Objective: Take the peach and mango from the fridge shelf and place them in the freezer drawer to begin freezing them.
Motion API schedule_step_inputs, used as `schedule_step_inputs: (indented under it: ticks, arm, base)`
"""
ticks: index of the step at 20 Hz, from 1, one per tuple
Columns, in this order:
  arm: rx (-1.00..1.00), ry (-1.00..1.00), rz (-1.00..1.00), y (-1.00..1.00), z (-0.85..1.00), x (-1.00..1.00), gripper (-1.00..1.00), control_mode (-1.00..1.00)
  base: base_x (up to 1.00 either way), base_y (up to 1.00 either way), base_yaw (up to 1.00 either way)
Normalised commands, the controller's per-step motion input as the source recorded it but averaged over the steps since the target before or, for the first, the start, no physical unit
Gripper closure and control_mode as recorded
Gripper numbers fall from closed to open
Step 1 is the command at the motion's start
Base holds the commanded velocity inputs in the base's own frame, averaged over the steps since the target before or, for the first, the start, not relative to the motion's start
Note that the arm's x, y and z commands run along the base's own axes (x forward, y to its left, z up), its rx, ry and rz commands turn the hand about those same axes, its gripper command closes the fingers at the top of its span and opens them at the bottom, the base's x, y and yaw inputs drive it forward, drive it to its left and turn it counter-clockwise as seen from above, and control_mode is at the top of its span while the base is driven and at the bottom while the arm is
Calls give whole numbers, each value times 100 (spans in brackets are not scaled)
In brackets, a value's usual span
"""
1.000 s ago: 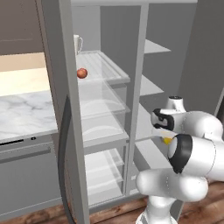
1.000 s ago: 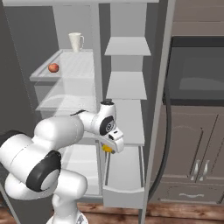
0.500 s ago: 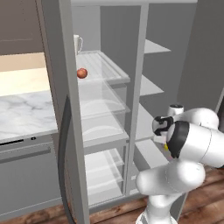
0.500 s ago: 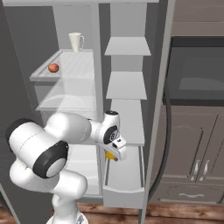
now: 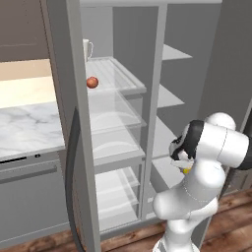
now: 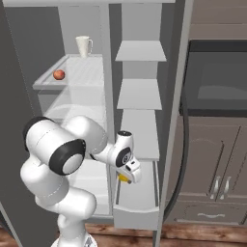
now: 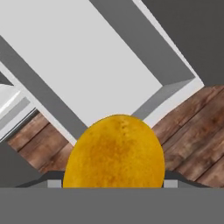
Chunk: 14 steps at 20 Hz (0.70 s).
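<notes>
The yellow-orange mango point(image 7: 114, 153) sits large at the bottom of the hand view, held in my gripper point(image 6: 125, 178), which is shut on it. In the right base view the mango point(image 6: 124, 178) hangs just over the left part of the open freezer drawer point(image 6: 140, 193). A sliver of the mango point(image 5: 186, 171) peeks out under my wrist in the left base view. The drawer's pale floor point(image 7: 92, 65) spreads out below the fruit. The red-pink peach point(image 5: 92, 82) rests on the ridged fridge shelf point(image 5: 118, 74), near its left front edge, also seen as the peach point(image 6: 59, 75) on that shelf point(image 6: 79, 72).
A white mug point(image 6: 84, 46) stands at the back of the ridged shelf. Translucent shelves point(image 5: 115, 118) stack below it. The open fridge door point(image 5: 74, 147) stands at the left, the freezer door edge point(image 6: 181, 111) at the right. Wooden floor point(image 7: 188, 131) lies beyond the drawer front.
My arm has lowered the mango from beside the lowest freezer shelf down to just above the open drawer. The peach and mug have not moved.
</notes>
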Motion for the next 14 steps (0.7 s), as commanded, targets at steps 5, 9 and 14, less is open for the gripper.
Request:
schedule_step_inputs:
  ticks: [5, 9, 14]
  arm:
    - [0, 0, 0, -14, -46, 12, 100, -100]
    - [0, 0, 0, -15, -47, 11, 100, -100]
    - [0, 0, 0, -10, -42, 7, 100, -100]
  base:
    - [0, 0, 0]
    - [0, 0, 0]
    - [0, 0, 0]
